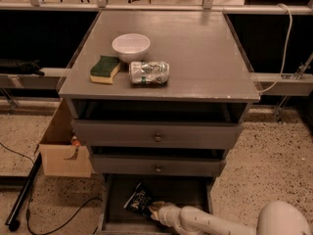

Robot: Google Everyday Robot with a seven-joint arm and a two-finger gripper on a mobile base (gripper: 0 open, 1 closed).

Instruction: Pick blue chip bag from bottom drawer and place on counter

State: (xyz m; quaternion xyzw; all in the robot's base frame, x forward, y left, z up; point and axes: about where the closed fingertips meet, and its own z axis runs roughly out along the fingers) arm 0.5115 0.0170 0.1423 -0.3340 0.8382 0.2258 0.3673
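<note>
Counts, all placed against the desk (195, 58), the grey top of the cabinet:

- On the desk's left half we see 3 items: 1 white bowl (131, 45) furthest back, 1 green-and-yellow sponge (105, 69) near the left edge, 1 crushed silver-green can (149, 73) lying on its side just inboard of the sponge. The can has green print, not readable.
- Under the desk, 3 grey drawers. There are 2 knobbed drawers (157, 131), one knob each, both pulled out slightly. Lowest is 1 bottom drawer (188, 192), pulled out furthest, dark floor showing.
- 1 blue chip bag (138, 202) lies on the bottom drawer's floor, toward the side under the desk's left half. It has white lettering, and we can't read the brand.
- 1 gripper (155, 210) is down in the bottom drawer, touching the bag's right edge, on a white arm. It's closed on the bag, not spread.
- 1 cardboard box (63, 155) sits on the floor beside the desk's left side.
</note>
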